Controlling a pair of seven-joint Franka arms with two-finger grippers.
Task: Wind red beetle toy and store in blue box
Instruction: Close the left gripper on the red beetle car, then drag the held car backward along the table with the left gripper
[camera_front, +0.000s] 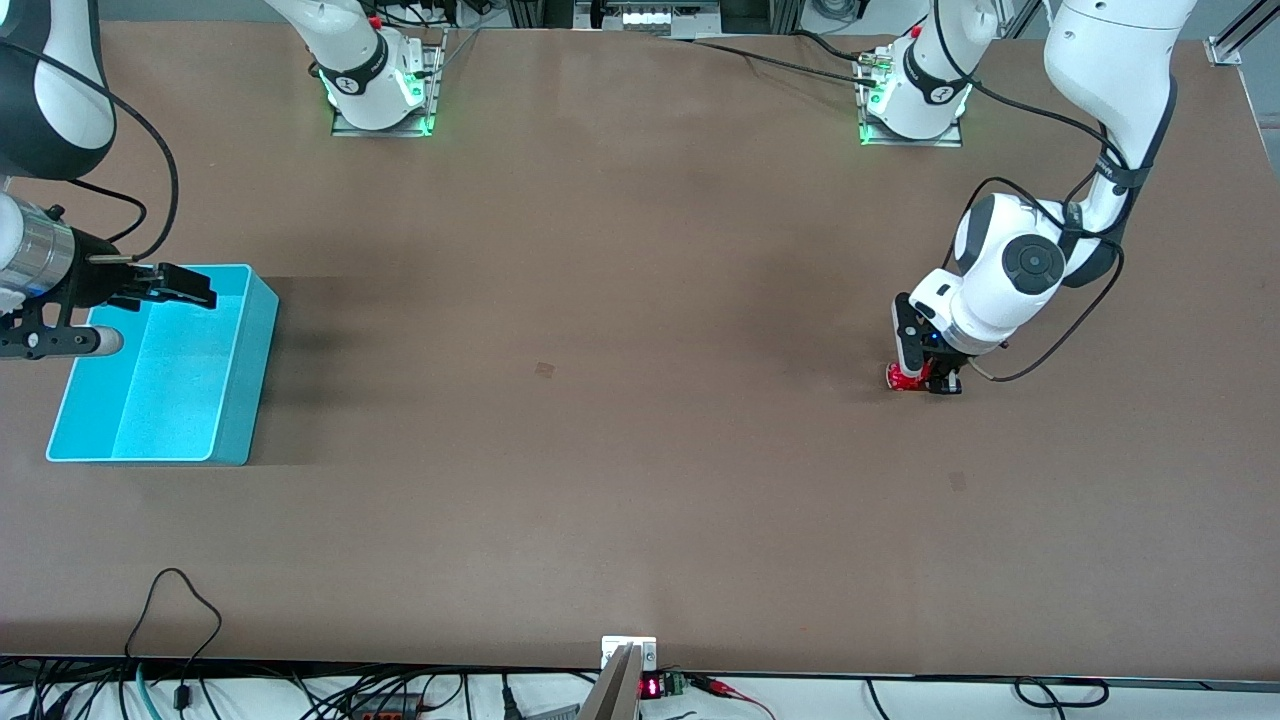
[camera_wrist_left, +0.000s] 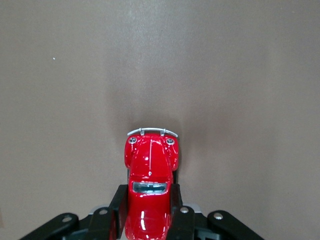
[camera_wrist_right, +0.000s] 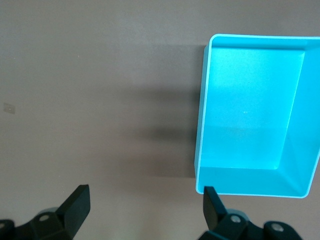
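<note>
Right gripper (camera_front: 185, 285) hung over the blue box (camera_front: 230, 400) at the right arm's end of the table (camera_front: 600, 400), fingers spread wide, waiting. Left gripper (camera_front: 925, 378) was low at the table's left-arm end, clamped on the red beetle toy (camera_wrist_left: 149, 185).

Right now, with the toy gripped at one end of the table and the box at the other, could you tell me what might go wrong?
The left gripper pinches only the red beetle toy at its rear sides, so the glossy body could slip. The blue box sits at the right arm's end, a long carry. The open right gripper hangs over the box rim and could obstruct the drop.
</note>
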